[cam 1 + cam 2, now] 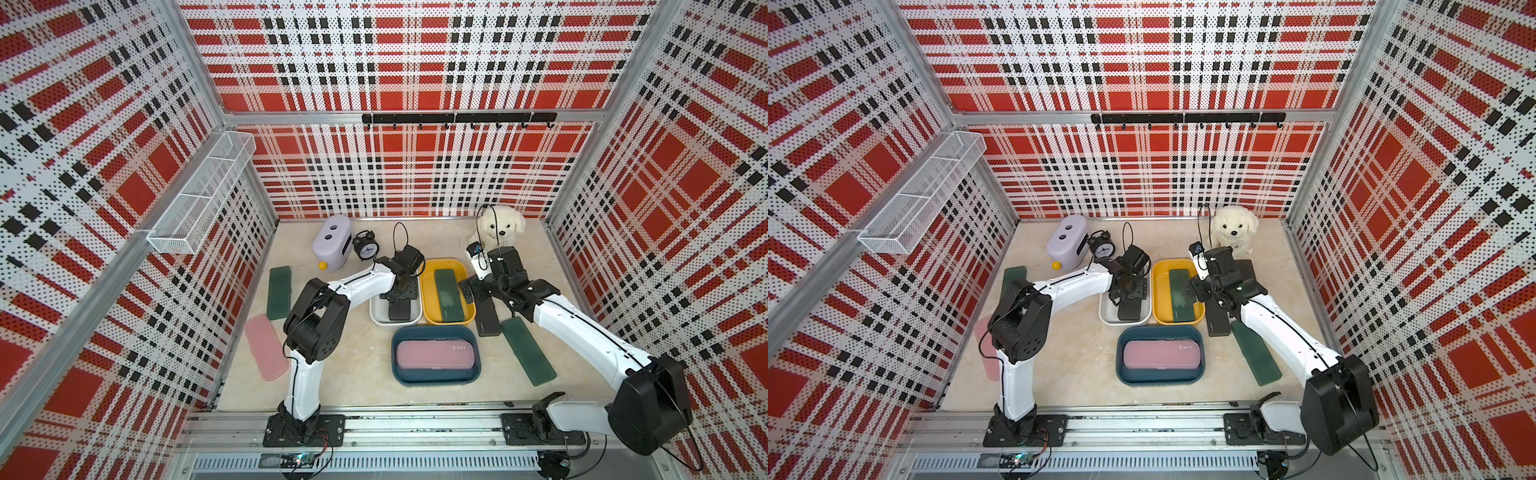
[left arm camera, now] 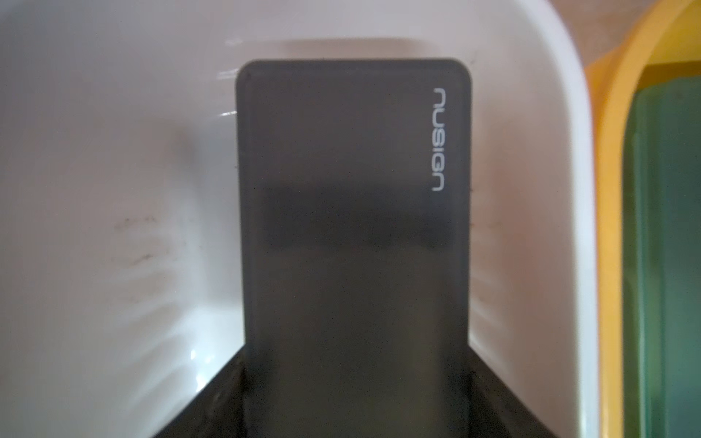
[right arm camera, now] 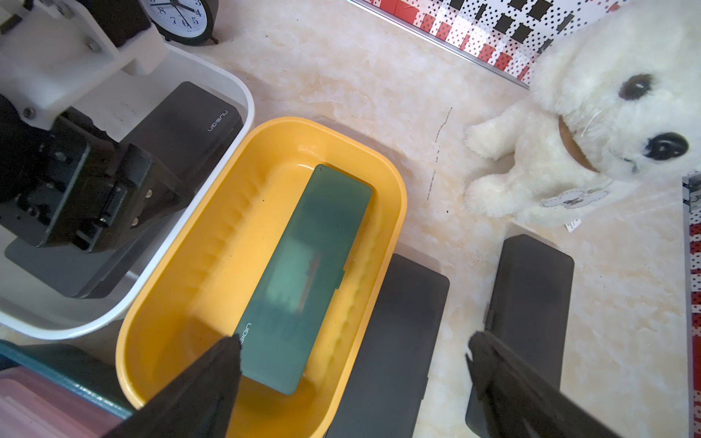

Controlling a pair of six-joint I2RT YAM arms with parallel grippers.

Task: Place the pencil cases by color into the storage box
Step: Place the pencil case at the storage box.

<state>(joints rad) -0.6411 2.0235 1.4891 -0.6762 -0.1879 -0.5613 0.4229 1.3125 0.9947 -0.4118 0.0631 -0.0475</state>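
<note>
Left pincer [image 2: 356, 371]: closed across the width of the black case [image 2: 352, 208], one finger on each long edge. Both sit inside the white bin [image 2: 113, 151]. Cannot tell whether the case is clear of the bin floor.
Right pincer [image 3: 354, 356]: jaws wide apart and nothing between them. It hangs over the table [image 3: 379, 76] at the outer side of the yellow bin [image 3: 197, 273].
Left wrist view only: pale "nusign" lettering along one long edge of the black case, which has a matte charcoal face and rounded corners. Faint scuffs on the bin floor.
Right wrist view only: a second black case [image 3: 394, 341] lies flat just beside the yellow bin, and a third black case [image 3: 531, 295] lies apart from it, nearer the plush dog [image 3: 588, 132]. In both top views the right arm covers much of that pair.
Top views only: a loose green case [image 1: 279, 293] and a loose pink case [image 1: 266, 352] lie on the table's left side. A right-side green case [image 1: 528, 351] lies beside the right arm.
Already binned: a green case [image 3: 311, 273], translucent dark green, lies flat in the yellow bin. A pink case [image 1: 434, 353], pale with a small white mark, lies in the blue bin [image 1: 436, 330].
Back of table: lilac box [image 1: 331, 241] and alarm clock [image 1: 366, 248].
</note>
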